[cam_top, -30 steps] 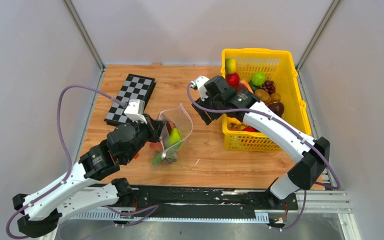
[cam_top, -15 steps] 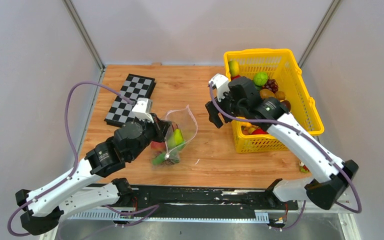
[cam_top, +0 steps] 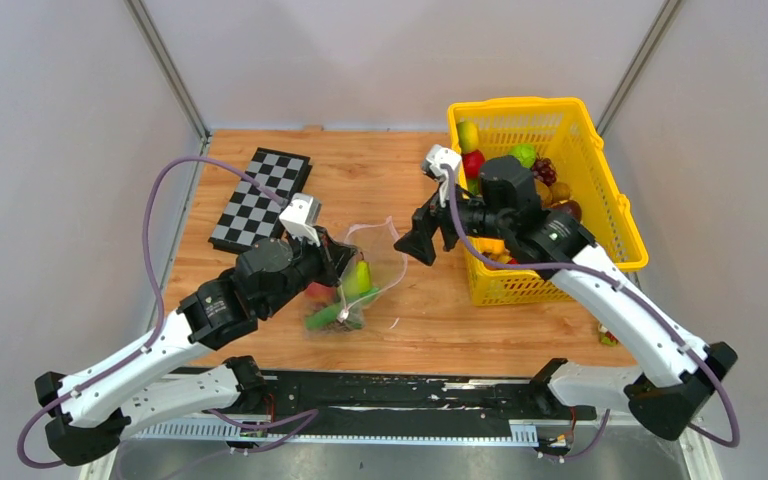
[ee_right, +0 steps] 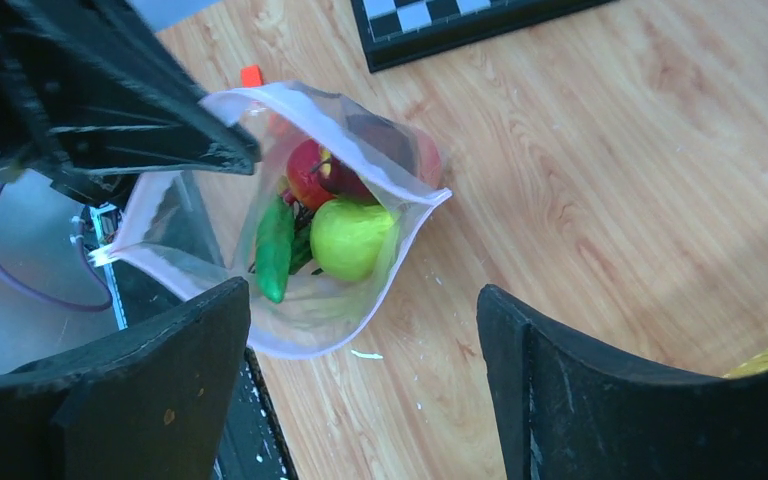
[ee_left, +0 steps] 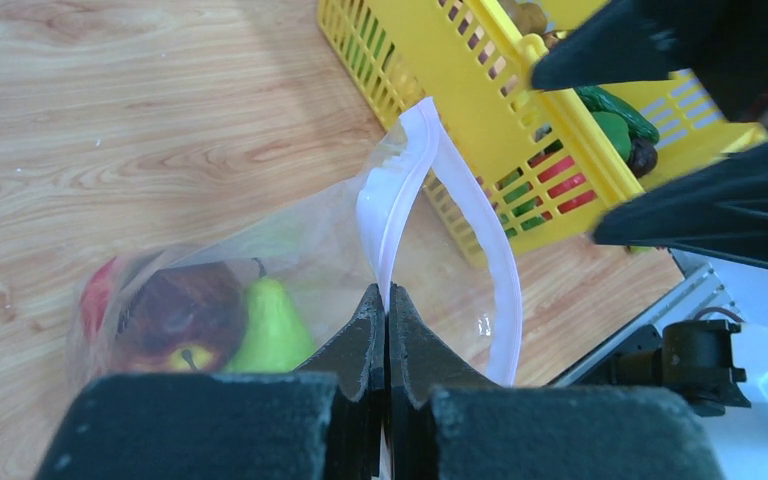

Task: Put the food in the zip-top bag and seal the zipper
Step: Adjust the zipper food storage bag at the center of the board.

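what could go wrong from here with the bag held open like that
1. The left pincer is shut on one spot of the zipper; if the thin strip slips out, the zip-top bag may flop and spill.
2. The right pincer is open, empty and near the mouth; it could snag the film and drag the bag.
3. The green pear may shift up to the mouth and block sealing.

light: bright, even | shadows: soft | focus: left claw (ee_left: 387, 300) blurred close-up | top view: sharp
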Robot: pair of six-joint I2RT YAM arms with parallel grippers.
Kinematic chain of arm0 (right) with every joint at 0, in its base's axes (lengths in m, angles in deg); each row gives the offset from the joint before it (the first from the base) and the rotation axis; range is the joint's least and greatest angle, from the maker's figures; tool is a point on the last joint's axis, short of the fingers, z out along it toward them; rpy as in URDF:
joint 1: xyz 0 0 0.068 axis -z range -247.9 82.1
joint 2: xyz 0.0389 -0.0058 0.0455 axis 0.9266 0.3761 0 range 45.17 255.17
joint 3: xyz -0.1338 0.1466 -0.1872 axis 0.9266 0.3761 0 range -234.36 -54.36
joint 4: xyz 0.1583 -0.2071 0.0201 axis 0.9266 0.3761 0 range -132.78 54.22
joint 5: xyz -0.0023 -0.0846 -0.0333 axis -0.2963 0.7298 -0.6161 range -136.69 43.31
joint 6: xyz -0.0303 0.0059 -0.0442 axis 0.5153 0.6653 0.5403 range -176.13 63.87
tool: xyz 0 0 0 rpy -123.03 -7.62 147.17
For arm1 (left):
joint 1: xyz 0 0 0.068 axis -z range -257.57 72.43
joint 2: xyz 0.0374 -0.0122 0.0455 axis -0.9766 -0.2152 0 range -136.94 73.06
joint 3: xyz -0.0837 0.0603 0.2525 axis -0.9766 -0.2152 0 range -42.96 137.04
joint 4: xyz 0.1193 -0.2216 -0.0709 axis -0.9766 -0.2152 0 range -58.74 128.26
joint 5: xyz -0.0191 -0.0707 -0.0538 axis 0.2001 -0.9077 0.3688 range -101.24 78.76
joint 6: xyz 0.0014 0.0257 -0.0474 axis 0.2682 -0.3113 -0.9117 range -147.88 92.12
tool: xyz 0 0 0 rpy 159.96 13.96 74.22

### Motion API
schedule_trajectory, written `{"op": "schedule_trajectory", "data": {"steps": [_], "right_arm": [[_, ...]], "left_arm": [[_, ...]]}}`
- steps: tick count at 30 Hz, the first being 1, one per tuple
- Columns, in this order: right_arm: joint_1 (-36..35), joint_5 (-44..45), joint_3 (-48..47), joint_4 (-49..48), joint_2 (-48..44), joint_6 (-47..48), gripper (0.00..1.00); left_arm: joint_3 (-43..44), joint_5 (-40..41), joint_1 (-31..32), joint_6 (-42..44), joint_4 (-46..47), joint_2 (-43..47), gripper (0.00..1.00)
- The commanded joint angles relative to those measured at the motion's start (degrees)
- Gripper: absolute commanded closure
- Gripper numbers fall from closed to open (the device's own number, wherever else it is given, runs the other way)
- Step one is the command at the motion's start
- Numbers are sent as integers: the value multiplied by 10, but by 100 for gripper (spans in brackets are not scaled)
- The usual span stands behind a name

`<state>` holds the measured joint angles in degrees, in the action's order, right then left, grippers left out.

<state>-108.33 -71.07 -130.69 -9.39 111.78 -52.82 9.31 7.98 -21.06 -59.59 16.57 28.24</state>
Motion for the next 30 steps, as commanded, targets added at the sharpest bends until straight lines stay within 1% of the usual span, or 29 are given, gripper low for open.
{"op": "schedule_trajectory", "data": {"steps": [1,4,8,11,13,14,15,16,17,19,20,21,23,25,30], "right_arm": [[0,-5,-29,-11,56,-47,19],[0,13,-49,4,99,-81,26],[-10,25,-75,36,134,-72,41],[-16,54,-72,27,130,-60,64],[-16,58,-66,9,122,-56,82],[-16,57,-62,-2,116,-54,89],[-17,53,-55,-16,109,-53,95],[-16,48,-48,-30,99,-53,99],[-16,43,-39,-48,91,-53,100],[-16,39,-22,-80,75,-53,100],[-16,38,-17,-91,69,-51,100],[-15,37,-15,-100,62,-45,100],[-15,34,-12,-113,52,-15,100],[-13,16,-14,-112,45,21,100],[15,-109,-39,-75,24,86,100]], "left_arm": [[27,-26,1,7,42,-2,100],[27,-29,1,3,45,-4,100],[27,-18,1,3,39,-4,100],[32,-9,0,8,29,-4,100],[33,-13,1,11,30,-5,100],[34,-19,1,14,31,-5,100],[36,-26,1,17,31,-7,96],[39,-34,1,22,30,-9,88],[42,-44,1,27,28,-11,78],[53,-71,1,41,22,-14,49],[61,-87,1,52,19,-16,40],[72,-109,1,63,11,-17,34],[95,-142,1,87,-4,-16,23],[112,-172,1,109,-13,-5,17],[150,-237,1,153,-23,41,4]]}}
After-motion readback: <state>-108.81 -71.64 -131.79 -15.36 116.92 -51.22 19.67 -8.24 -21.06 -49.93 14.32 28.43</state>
